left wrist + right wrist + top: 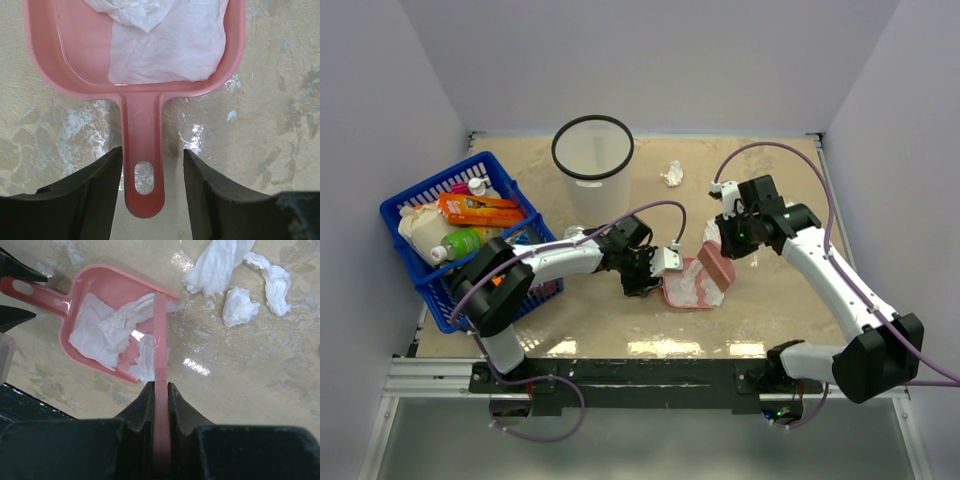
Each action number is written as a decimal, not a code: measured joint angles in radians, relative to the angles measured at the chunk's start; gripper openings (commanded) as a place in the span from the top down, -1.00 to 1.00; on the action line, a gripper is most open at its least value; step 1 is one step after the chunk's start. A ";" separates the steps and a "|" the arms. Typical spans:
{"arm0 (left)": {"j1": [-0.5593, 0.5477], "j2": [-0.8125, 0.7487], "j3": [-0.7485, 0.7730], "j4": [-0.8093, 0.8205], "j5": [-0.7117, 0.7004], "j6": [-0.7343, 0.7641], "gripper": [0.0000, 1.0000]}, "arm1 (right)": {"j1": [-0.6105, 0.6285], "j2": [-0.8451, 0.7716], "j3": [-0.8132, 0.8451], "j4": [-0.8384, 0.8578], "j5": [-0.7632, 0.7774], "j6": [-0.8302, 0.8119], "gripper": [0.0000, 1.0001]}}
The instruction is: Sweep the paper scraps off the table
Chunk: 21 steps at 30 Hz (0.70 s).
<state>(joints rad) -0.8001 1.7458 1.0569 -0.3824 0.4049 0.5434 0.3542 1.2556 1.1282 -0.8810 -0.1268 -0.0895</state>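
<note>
Right wrist view — pink dustpan (100,287) holds paper scraps (107,332); right gripper (160,387) clamps pink brush (159,335), left gripper (151,160) spread astride handle (142,125)

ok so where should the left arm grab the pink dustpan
Take the pink dustpan by its handle, coming in from the free end with the hole. It is narrow, straight, flat on the table, and lines up between the open fingers of the left end effector. The pan itself is too wide and holds paper scraps.

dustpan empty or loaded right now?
Loaded. Crumpled white paper scraps lie inside the pink dustpan; more lie loose on the table, on the far side of the pink scraper.
</note>
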 measured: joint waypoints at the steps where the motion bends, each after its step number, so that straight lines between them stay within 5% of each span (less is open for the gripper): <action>1: 0.000 -0.004 -0.002 0.000 0.002 0.000 -0.10 | 0.000 0.004 0.000 0.006 -0.003 0.004 1.00; 21: 0.000 -0.022 -0.008 0.001 0.002 -0.010 0.32 | 0.000 0.083 0.083 0.025 -0.056 0.064 1.00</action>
<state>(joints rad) -0.8001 1.7241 1.0485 -0.3813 0.4072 0.5331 0.3542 1.3388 1.2114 -0.8562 -0.1825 -0.0257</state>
